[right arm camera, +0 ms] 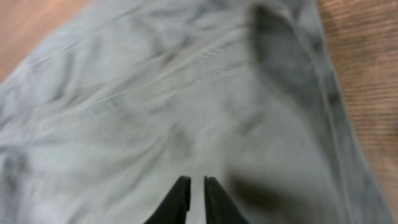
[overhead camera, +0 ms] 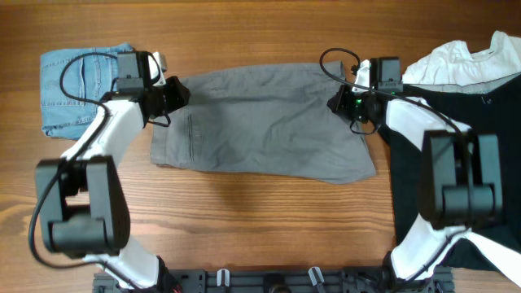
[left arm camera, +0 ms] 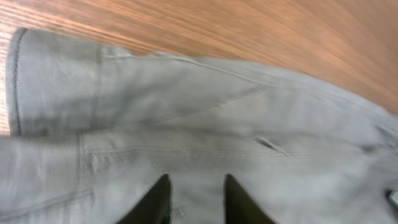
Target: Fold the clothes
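Note:
The grey shorts [overhead camera: 260, 122] lie flat across the middle of the table, with a slit pocket near their left end. My left gripper [overhead camera: 173, 94] is at the shorts' far left corner. In the left wrist view its fingers [left arm camera: 196, 186] are apart over grey fabric [left arm camera: 205, 118], with nothing held. My right gripper [overhead camera: 340, 102] is at the shorts' far right corner. In the right wrist view its fingers [right arm camera: 193, 186] are almost together, with only a narrow slit between them, just above blurred grey cloth [right arm camera: 155, 106]. I cannot see any fabric pinched.
Folded light-blue denim shorts [overhead camera: 77, 85] lie at the far left behind my left arm. A black garment [overhead camera: 456, 155] covers the right side with a white garment [overhead camera: 464, 61] at its far end. Bare wood lies in front of the grey shorts.

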Controlling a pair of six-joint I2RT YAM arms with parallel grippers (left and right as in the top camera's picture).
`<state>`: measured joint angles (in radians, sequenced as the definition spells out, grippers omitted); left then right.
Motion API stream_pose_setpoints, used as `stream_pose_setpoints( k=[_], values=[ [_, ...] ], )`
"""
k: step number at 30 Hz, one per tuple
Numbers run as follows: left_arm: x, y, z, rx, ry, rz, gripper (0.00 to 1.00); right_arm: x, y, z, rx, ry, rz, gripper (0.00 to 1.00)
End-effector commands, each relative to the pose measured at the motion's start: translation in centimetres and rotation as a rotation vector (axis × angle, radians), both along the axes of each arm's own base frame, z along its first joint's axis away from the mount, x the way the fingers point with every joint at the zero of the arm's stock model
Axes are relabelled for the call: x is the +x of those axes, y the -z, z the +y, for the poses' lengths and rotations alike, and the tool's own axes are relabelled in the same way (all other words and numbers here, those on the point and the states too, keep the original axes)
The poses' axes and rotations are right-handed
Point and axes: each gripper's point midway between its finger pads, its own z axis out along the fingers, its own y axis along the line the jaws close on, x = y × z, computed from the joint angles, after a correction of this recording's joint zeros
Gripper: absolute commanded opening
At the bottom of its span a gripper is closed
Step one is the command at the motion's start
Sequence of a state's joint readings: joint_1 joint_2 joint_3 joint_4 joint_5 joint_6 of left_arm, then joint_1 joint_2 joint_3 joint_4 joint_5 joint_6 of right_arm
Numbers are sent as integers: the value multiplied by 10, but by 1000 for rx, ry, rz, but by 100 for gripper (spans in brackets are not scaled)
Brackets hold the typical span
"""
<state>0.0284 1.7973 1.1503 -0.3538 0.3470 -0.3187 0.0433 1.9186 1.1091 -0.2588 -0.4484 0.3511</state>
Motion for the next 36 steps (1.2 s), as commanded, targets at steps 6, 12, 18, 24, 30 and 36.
stream_pose_setpoints(
  k=[6, 12, 18, 24, 30, 36],
  values=[
    [-53, -56, 15, 119, 36, 44, 95, -45, -105, 22, 22, -137, -117, 11],
    [-72, -23, 57, 151, -50, 202, 100, -87, -77, 37, -16, -188, 71, 9],
    [-65, 17, 78, 109, 8, 238, 100, -98, -36, 44, -74, -216, 186, 9],
    [-64, 56, 72, 74, 121, 269, 94, -100, -3, 43, -81, -218, 268, 7],
    [-65, 81, 61, 28, 215, 277, 77, -98, 4, 44, -81, -216, 274, 7],
    [-69, 110, 52, -33, 257, 304, 70, -97, 4, 44, -80, -215, 270, 7]
  ],
)
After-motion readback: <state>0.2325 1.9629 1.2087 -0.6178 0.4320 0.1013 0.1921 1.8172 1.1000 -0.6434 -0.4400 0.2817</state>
